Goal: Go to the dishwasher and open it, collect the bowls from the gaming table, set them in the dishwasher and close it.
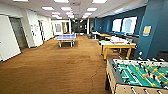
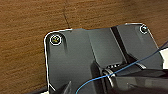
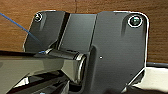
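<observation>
- The gaming table (image 1: 117, 45), white-topped with yellow sides and legs, is seen at right of centre in the head view, standing on the brown carpet (image 1: 62, 67) beside the dark teal wall (image 1: 155, 30).
- Small coloured shapes are made out on that bench top; whether they are the bowls cannot be told at this range.
- The bench's long axis is judged to run roughly across the frame, with one long side turned toward the camera.
- The foosball table (image 1: 140, 75) is set at lower right of the frame, between the camera and the bench, a strip of carpet lying between the two.
- A blue table-tennis table (image 1: 65, 38) is noted at centre left, well apart from the bench.
- The bench lies ahead and to the right, so the right arm is judged the nearer; both are still far off.
- In the wrist views, carpet is seen behind each arm's dark plate; the state of neither claw can be told.
- The dishwasher cannot be placed from these views.
</observation>
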Available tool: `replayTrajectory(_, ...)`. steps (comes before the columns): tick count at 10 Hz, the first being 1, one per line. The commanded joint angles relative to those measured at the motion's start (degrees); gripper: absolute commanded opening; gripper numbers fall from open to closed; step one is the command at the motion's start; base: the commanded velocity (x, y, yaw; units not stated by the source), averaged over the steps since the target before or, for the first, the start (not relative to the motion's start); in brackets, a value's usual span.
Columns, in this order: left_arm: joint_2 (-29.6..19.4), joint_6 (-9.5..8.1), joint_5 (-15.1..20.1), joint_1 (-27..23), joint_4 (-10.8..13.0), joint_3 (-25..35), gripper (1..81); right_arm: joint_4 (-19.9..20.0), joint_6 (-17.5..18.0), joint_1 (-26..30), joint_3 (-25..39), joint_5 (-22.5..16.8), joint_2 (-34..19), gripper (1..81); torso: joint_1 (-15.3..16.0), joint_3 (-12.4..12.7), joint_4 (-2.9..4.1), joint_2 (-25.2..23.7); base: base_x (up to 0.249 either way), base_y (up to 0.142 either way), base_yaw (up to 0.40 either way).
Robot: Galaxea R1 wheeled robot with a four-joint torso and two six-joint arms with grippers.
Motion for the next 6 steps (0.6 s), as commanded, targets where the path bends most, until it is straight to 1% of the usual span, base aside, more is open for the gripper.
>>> replayTrajectory(1,-0.4,-0.11,2.5,-2.8,-0.2,-0.2,81.1,-0.4,-0.2,2.8,0.4,-2.6,0.2,81.1,0.0,0.0,0.0,0.0,0.16,0.0,0.0)
replayTrajectory(6,-0.2,-0.11,2.4,-2.6,-0.2,-0.2,81.1,-0.4,-0.2,2.7,0.4,-2.6,0.2,81.1,0.0,0.0,0.0,0.0,0.166,0.0,0.0)
